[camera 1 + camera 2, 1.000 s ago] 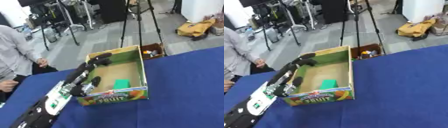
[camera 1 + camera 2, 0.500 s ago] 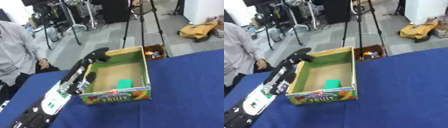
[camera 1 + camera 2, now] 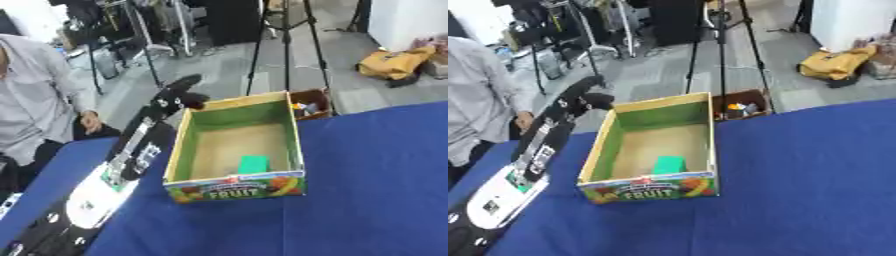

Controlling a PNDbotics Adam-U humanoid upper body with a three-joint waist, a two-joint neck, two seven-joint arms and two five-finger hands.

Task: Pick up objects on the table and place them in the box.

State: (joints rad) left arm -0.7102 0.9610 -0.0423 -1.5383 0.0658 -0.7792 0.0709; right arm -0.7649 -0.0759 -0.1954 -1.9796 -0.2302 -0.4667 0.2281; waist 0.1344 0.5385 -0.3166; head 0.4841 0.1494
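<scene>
On the blue table (image 3: 367, 190) stands an open cardboard fruit box (image 3: 234, 186) with green inner walls, its printed front wall facing the camera. A small green object (image 3: 254, 164) lies flat on the box floor, close to that front wall and touching no side wall. Left of the box, the robot's left arm stretches away from the camera along the box's left wall; the left hand (image 3: 181, 93) hangs beyond the box's far left corner, outside the rim, fingers curled with nothing in them. Right of the box, bare blue cloth runs wide to the picture edge. Behind the box's far right corner sits a small brown crate (image 3: 739, 105), seen more fully in the right eye view.
</scene>
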